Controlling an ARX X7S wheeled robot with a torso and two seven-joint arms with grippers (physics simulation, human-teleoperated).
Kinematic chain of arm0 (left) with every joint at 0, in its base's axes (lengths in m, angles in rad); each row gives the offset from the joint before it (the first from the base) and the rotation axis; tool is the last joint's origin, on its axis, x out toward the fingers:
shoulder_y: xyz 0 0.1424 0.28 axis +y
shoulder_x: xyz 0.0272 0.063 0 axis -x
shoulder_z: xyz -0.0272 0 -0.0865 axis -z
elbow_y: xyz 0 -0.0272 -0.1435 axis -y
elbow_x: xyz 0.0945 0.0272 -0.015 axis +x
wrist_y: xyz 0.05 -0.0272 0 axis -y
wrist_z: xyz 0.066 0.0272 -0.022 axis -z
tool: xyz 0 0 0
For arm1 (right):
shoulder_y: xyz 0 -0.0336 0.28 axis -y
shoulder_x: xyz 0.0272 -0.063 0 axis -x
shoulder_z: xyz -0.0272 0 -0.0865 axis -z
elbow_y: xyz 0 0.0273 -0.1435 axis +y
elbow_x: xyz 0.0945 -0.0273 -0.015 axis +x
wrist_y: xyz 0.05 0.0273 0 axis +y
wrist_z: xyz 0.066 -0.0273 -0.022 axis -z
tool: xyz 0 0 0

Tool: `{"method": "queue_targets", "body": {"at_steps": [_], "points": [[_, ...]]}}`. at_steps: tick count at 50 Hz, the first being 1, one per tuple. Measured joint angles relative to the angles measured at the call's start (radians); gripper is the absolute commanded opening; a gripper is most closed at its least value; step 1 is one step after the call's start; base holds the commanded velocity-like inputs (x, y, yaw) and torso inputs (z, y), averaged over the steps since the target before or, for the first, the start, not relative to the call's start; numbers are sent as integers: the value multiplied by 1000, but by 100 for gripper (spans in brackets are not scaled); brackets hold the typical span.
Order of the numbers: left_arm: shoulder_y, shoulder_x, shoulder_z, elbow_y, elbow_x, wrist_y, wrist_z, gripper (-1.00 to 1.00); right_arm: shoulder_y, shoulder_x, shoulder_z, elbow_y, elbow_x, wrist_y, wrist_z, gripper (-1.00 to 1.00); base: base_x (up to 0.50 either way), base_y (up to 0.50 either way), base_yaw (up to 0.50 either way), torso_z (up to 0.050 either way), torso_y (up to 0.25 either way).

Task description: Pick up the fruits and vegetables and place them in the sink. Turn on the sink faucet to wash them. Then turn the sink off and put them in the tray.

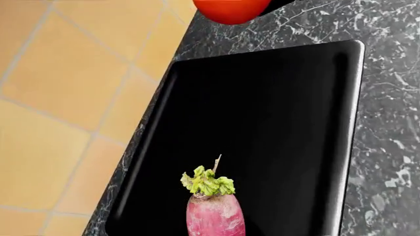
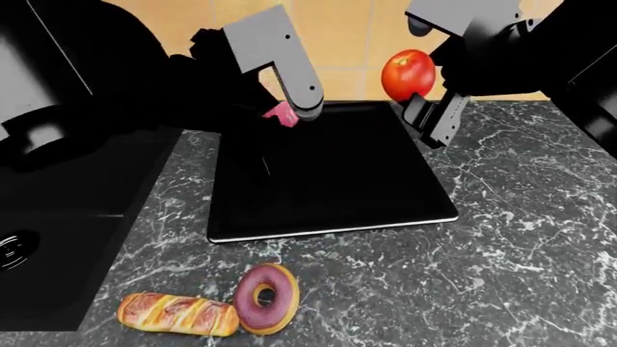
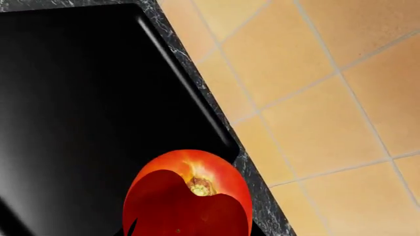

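My left gripper [image 2: 290, 116] is shut on the pink radish [image 2: 282, 114] and holds it above the far left part of the flat black tray [image 2: 328, 188]. In the left wrist view the radish [image 1: 215, 214], green stem forward, hangs over the tray [image 1: 276, 113], with the tomato [image 1: 231, 10] beyond it. Over the tray's far right corner my right gripper [image 2: 420, 94] is shut on the red tomato [image 2: 406, 74]. The right wrist view has the tomato [image 3: 190, 194] above the tray's corner [image 3: 78, 98]. The black sink [image 2: 68, 238] lies at the left. The sink faucet is not in view.
A glazed bread roll [image 2: 178, 314] and a purple-frosted donut [image 2: 266, 297] lie on the grey marbled counter [image 2: 501, 253] in front of the tray. The counter's far edge runs just behind the tray, with orange wall tiles [image 3: 328, 98] beyond it.
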Motion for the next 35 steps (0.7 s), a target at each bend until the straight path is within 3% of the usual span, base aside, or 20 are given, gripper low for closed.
{"method": "queue_targets", "body": {"at_steps": [14,35], "points": [[38,132,139,-260,130,92,155,-100,4,-2,8,14,-3,10,14,-100,0,0,0,0,1],[111,255,211,-528,224,250,280,-100,-1,-11,15,42,-9,13,34,-100,0,0,0,0,0]]}}
